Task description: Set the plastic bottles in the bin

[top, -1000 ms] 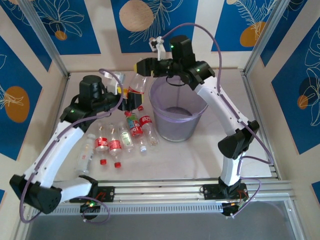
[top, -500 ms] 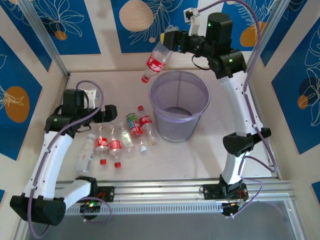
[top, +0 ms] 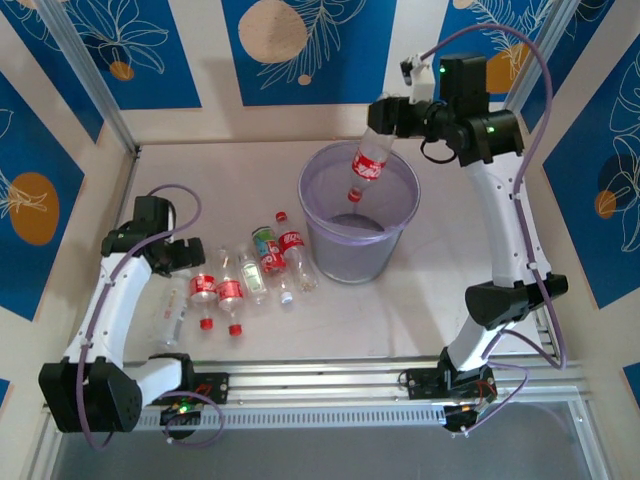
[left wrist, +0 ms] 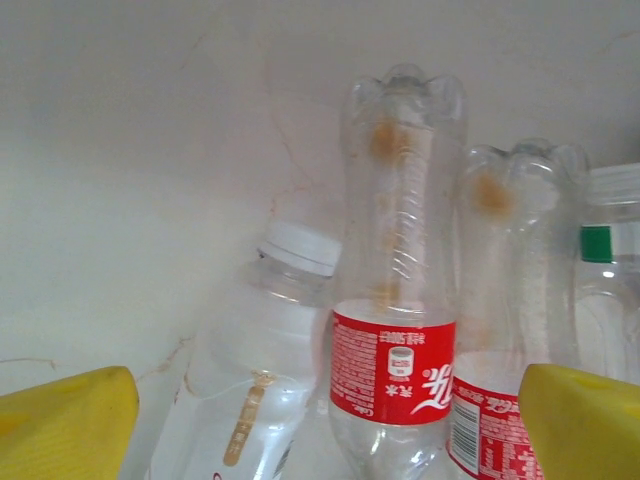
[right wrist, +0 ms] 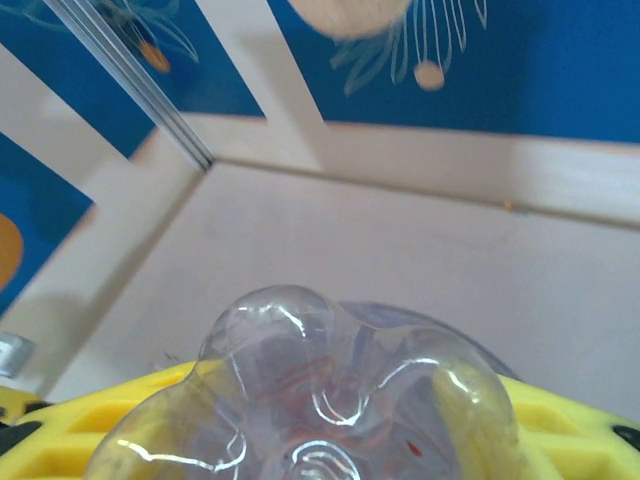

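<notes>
Bottle (top: 368, 163), red-labelled, was clamped in right tool (top: 386, 117), cap-down below it, over bin (top: 311, 205); left tool (top: 181, 256) was spread wide.

pale table (top: 260, 335) carries a row of bottles (top: 230, 292) just beside the left gripper (top: 180, 253), and the bin (top: 345, 250) below the right gripper (top: 388, 115).

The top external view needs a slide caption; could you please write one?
Right pincer holds a red-labelled bottle cap-down over the bin while other bottles lie on the table.
</notes>
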`<move>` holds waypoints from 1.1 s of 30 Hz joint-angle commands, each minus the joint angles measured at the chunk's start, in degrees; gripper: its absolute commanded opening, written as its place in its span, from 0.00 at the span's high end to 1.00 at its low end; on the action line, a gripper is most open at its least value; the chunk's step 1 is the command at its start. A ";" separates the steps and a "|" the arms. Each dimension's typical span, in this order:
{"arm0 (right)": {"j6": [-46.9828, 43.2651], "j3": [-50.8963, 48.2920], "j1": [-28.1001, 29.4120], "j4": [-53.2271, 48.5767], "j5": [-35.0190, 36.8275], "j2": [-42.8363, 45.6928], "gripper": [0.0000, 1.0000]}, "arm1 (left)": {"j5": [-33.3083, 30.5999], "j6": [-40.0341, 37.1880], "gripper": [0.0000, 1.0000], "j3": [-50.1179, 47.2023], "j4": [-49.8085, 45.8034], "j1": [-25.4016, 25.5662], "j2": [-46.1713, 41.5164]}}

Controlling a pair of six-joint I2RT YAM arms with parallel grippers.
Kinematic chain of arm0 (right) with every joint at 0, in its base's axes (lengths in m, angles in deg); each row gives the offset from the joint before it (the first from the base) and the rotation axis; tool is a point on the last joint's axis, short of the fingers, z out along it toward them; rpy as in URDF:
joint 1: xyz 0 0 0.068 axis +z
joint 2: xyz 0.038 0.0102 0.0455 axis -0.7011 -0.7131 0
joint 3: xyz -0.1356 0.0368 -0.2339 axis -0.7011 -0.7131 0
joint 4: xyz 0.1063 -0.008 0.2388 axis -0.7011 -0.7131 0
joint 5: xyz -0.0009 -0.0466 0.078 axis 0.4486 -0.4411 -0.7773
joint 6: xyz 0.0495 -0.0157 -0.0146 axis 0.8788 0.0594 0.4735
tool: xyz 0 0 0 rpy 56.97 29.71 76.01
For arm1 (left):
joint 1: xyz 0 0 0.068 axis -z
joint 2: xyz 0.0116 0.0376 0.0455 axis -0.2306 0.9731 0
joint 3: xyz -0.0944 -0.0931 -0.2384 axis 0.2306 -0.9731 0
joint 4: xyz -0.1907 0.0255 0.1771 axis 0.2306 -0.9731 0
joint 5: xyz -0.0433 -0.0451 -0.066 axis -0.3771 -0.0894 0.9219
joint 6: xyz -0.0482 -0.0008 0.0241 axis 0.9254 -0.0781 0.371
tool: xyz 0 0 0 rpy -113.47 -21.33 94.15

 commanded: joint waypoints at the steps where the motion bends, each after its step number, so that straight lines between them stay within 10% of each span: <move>1: -3.06 -4.48 0.27 -1.44 1.82 1.03 0.55 | 0.87 0.97 0.02 -1.42 0.20 -2.58 -0.17; 18: -0.15 -26.98 2.06 6.67 -2.96 2.69 0.53 | 2.28 5.58 0.00 -1.53 -1.90 -5.85 9.43; 33: -0.01 -33.39 0.56 14.84 -8.07 6.40 0.23 | 3.78 8.10 0.00 -6.03 0.30 -7.09 13.98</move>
